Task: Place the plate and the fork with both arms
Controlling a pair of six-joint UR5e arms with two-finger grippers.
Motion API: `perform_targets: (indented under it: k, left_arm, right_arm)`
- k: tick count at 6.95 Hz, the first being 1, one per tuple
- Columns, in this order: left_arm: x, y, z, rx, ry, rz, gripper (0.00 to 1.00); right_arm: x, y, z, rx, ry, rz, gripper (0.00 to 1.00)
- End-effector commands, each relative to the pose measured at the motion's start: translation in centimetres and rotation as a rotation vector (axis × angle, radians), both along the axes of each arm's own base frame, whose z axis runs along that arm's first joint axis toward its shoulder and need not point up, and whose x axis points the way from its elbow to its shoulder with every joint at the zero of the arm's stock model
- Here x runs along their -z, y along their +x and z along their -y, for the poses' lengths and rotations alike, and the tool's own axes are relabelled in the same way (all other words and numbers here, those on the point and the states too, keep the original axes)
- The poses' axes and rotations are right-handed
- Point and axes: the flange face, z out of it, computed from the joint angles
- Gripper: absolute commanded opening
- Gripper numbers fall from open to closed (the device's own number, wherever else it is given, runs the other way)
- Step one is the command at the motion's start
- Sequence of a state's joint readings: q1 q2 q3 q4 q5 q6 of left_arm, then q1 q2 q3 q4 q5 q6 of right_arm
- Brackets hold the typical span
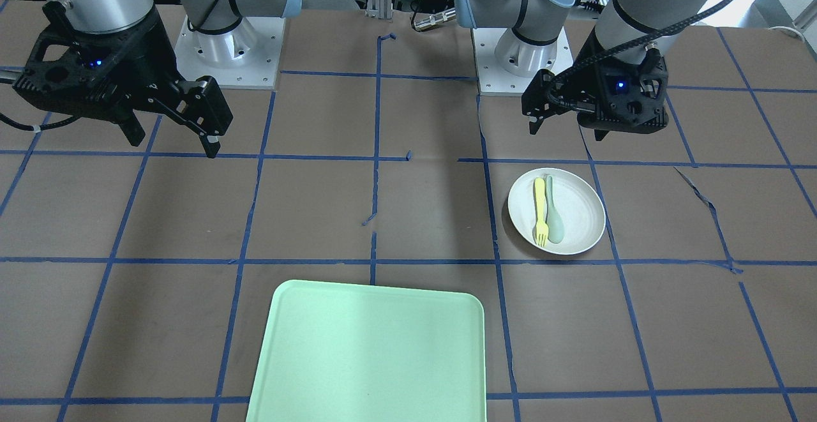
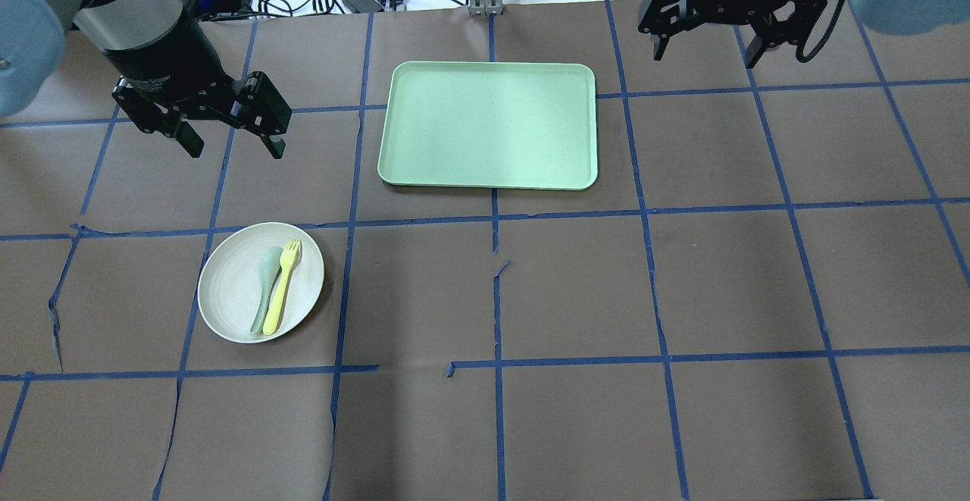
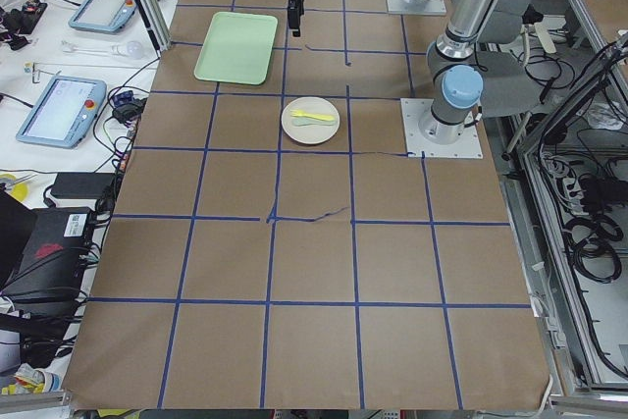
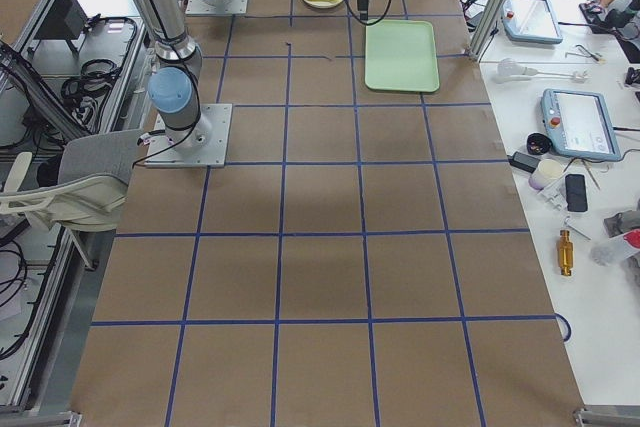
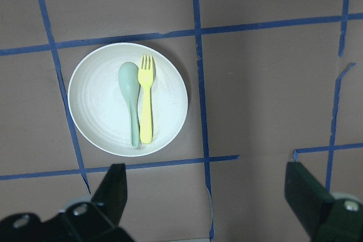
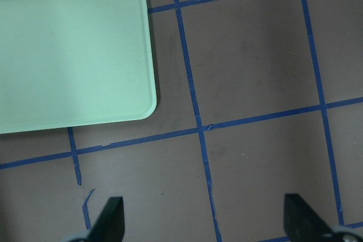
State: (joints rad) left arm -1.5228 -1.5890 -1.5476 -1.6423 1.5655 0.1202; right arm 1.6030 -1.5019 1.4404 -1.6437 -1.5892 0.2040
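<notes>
The off-white plate [image 2: 227, 304] lies on the table's left half, also in the left wrist view [image 5: 99, 117]. On it the yellow fork [image 2: 281, 289] [image 1: 540, 208] [image 5: 146, 106] lies beside a grey-green spoon [image 2: 265, 281] [image 5: 131, 94]. My left gripper [image 2: 235, 148] [image 1: 565, 129] [image 5: 210, 196] is open and empty, above the table just beyond the plate. My right gripper [image 2: 703, 57] [image 1: 173, 146] [image 6: 207, 219] is open and empty, high at the far right, to the right of the tray.
The mint-green tray [image 2: 489, 122] [image 1: 367, 352] [image 6: 68, 55] lies empty at the far middle of the table. Brown paper with blue tape lines covers the table, torn in places near the plate. Cables and devices sit beyond the far edge.
</notes>
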Motion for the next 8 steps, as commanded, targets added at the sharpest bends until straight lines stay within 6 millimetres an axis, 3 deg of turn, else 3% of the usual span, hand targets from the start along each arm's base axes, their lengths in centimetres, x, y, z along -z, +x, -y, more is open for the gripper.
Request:
perform_targets:
  k: [1, 3, 6, 7, 8]
  left_arm:
    - [0.1, 0.1, -0.2, -0.002, 0.006, 0.000, 1.00]
    - [2.1, 1.3, 0.0, -0.029, 0.054, -0.004, 1.00]
    - [3.0, 3.1, 0.3, -0.057, 0.074, 0.009, 1.00]
    - [3.3, 5.9, 0.8, -0.107, 0.075, 0.003, 1.00]
    - [3.9, 10.0, 0.9, -0.186, 0.089, 0.000, 1.00]
  right_arm:
    - [0.0, 0.0, 0.0, 0.000, 0.001, 0.000, 1.00]
    - [0.0, 0.0, 0.0, 0.000, 0.001, 0.000, 1.00]
    - [0.0, 0.0, 0.0, 0.000, 0.001, 0.000, 1.00]
    - [0.0, 0.0, 0.0, 0.000, 0.001, 0.000, 1.00]
    - [0.0, 0.0, 0.0, 0.000, 0.001, 0.000, 1.00]
